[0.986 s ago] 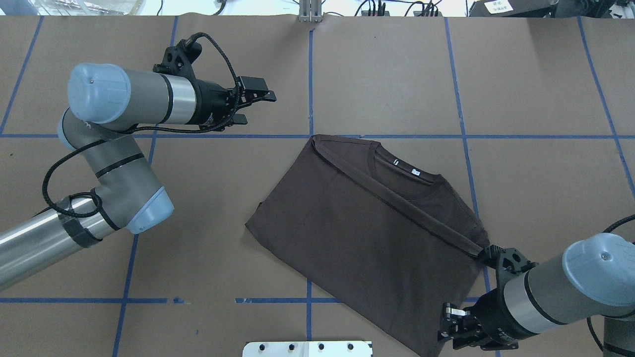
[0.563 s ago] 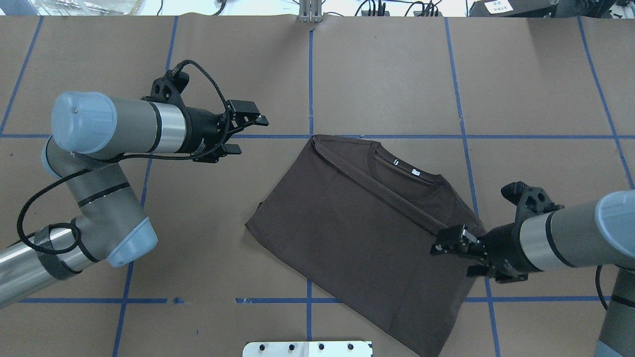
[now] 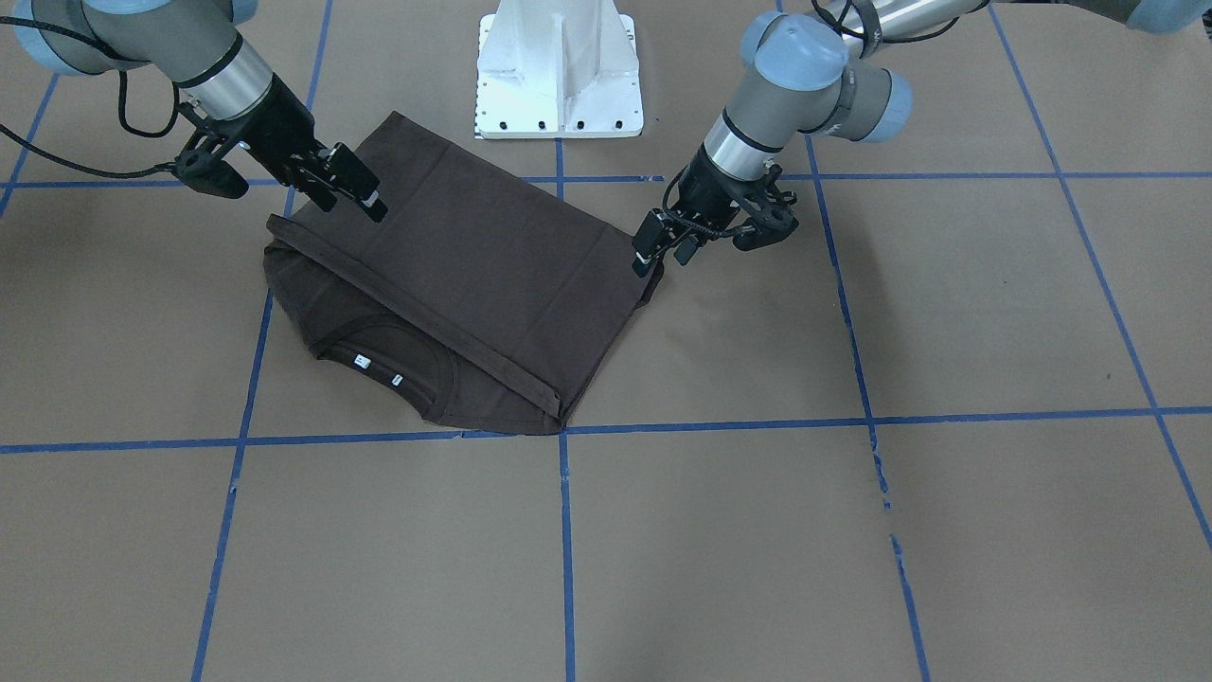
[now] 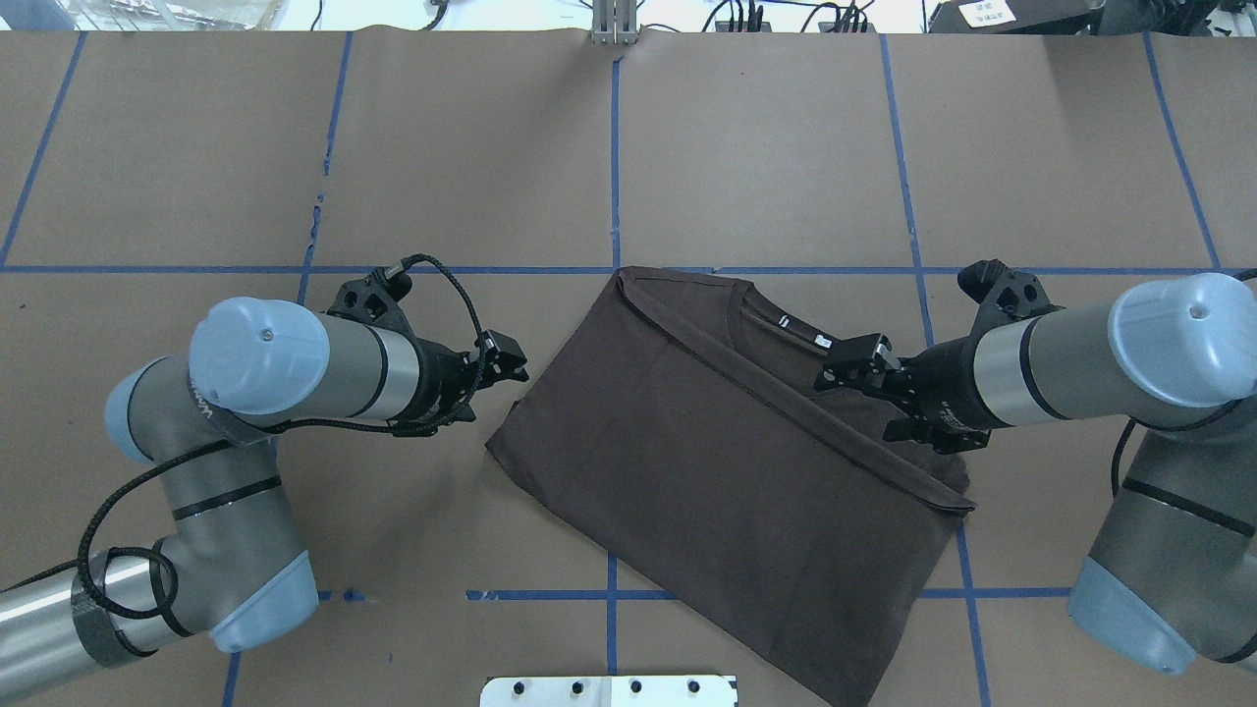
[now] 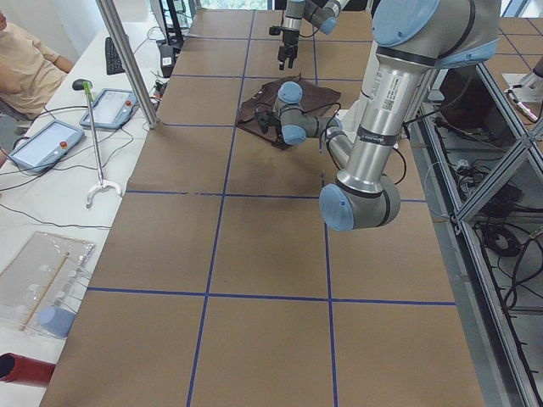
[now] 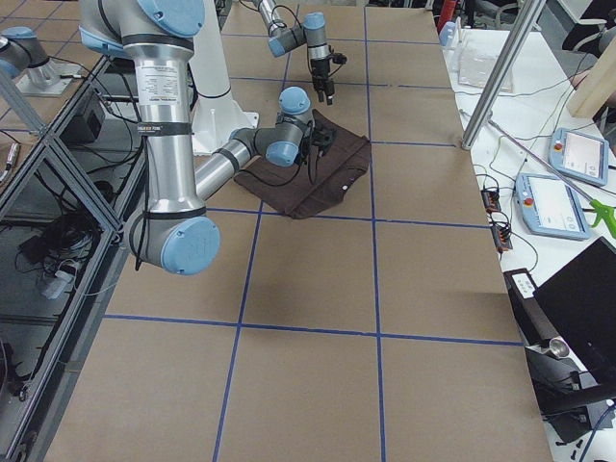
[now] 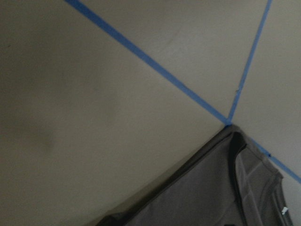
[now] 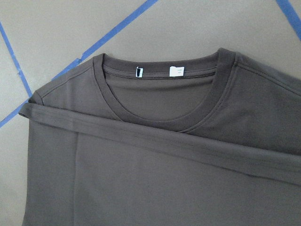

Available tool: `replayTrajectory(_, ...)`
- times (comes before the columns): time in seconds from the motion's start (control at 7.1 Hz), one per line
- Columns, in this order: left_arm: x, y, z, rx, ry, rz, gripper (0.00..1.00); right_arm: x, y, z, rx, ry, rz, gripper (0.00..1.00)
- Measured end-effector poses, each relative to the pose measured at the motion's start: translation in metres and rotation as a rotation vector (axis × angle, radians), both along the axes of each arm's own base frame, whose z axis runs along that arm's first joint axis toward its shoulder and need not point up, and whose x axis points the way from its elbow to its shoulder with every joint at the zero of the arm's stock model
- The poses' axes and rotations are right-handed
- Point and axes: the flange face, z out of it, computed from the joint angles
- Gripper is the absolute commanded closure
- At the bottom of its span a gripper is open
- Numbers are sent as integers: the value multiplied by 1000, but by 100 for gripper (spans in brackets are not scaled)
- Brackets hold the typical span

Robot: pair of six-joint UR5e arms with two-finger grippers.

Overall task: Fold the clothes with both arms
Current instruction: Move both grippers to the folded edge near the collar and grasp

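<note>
The dark brown T-shirt (image 4: 707,462) lies flat and partly folded at the table's middle, with a folded band running diagonally across it. Its collar and white tags (image 8: 176,70) face the far side. My left gripper (image 4: 496,383) is open and empty, low beside the shirt's left corner (image 3: 653,275). In the front view the left gripper (image 3: 661,258) is at that corner. My right gripper (image 4: 856,398) is open and empty, over the shirt's right shoulder next to the collar. It also shows in the front view (image 3: 352,204). The left wrist view shows only the shirt's edge (image 7: 211,188).
The white pedestal base (image 3: 559,66) stands at the near table edge behind the shirt. Blue tape lines (image 4: 614,147) cross the brown table cover. Tablets (image 5: 110,106) and a seated person (image 5: 25,68) are on the operators' side.
My left gripper has come down from the far left to the shirt's left corner. My right gripper has moved from the shirt's near right edge up to beside the collar.
</note>
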Motion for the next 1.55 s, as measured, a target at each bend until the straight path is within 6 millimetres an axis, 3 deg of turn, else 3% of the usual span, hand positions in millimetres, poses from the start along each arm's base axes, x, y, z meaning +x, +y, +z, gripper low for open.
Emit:
replayTrajectory(0.28, 26, 27, 8, 1, -48, 22, 36, -15, -12, -4, 10, 2, 19, 0)
replayTrajectory(0.42, 32, 31, 12, 0, -58, 26, 48, -19, -16, -5, 13, 2, 23, 0)
replayTrajectory(0.56, 38, 33, 20, -5, -74, 31, 68, -21, -18, -6, 15, 2, 25, 0)
replayTrajectory(0.7, 42, 34, 26, -8, -86, 32, 99, -22, -19, -7, 16, 0, 27, 0)
replayTrajectory(1.55, 29, 32, 33, -7, -97, 19, 100, -28, -23, 3, 4, 19, 34, 0)
